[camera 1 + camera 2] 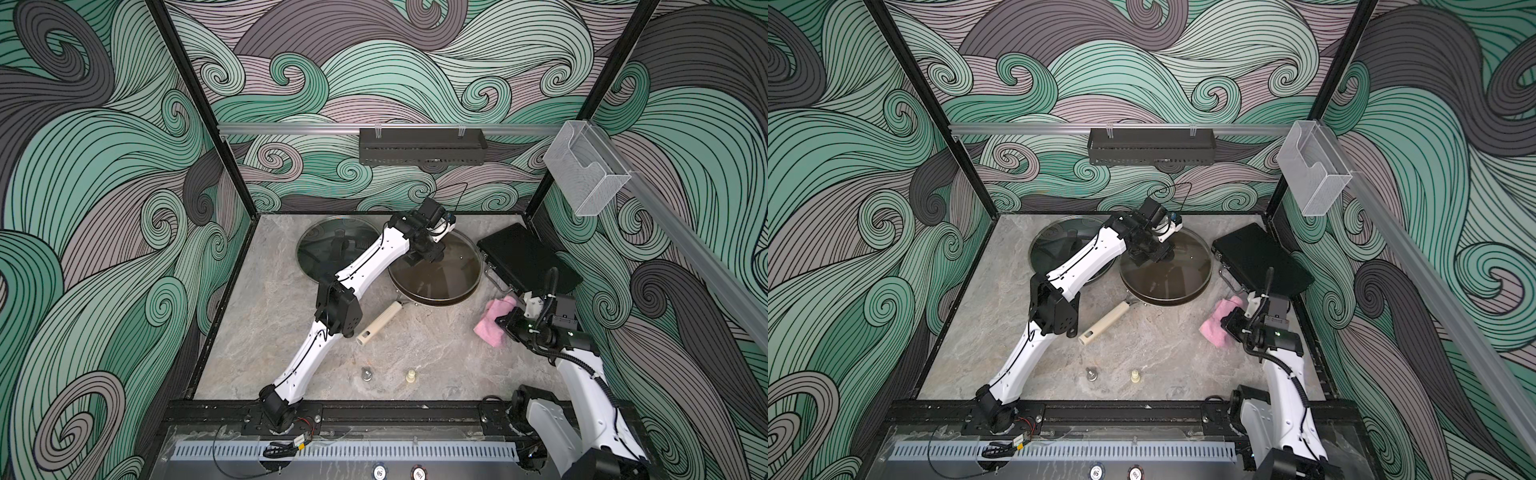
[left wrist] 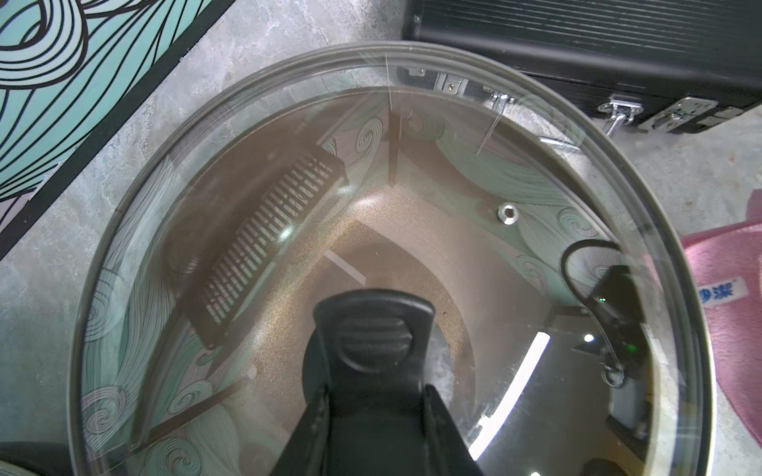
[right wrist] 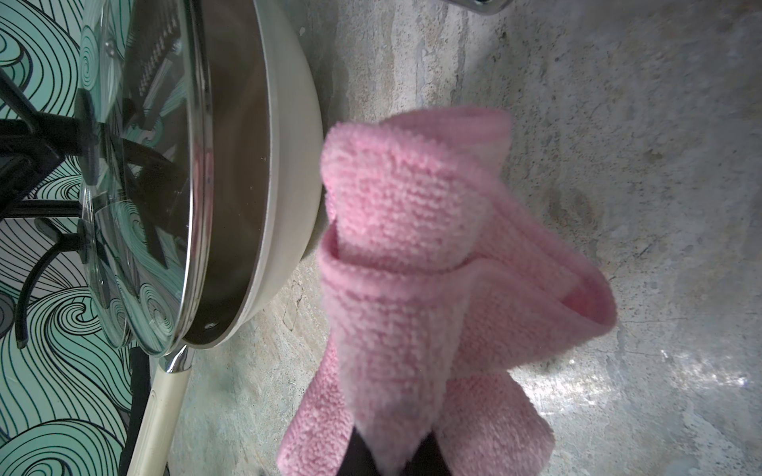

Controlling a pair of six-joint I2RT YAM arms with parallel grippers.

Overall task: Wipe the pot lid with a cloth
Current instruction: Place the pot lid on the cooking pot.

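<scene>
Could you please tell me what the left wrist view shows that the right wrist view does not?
Only the left wrist view: the ribbed black top and latches of the case, and the blue tag on the cloth. Only the right wrist view: the cream outside of the pan, its handle, and the right end effector pinching the cloth. Both: the glass lid held above the pan, the left end effector shut on its knob, the pink cloth, the stone table.
</scene>
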